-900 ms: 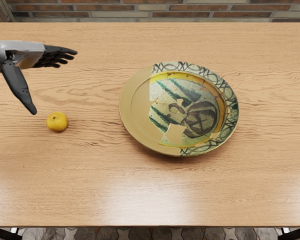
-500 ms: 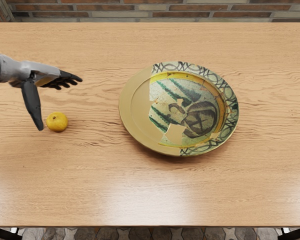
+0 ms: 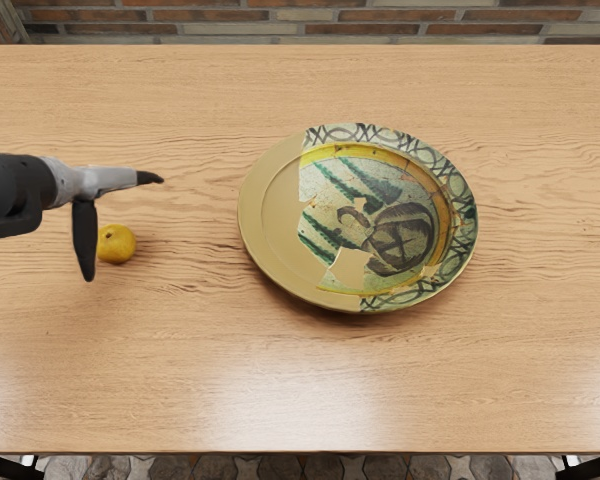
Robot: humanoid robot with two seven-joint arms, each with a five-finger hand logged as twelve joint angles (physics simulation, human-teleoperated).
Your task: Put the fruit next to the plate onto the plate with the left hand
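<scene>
Fruit (image 3: 117,243), small and yellow, sits on the wooden table (image 3: 280,380), well left of the patterned plate (image 3: 270,215), with only bare wood between them. Left hand (image 3: 100,184) hangs over it, open and holding nothing: fingers (image 3: 130,179) stretched flat toward the plate, thumb (image 3: 84,240) pointing down across the fruit's left edge

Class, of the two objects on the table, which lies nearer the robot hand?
The small yellow fruit, beside the thumb of the left robot hand; the large patterned plate sits farther right.
</scene>
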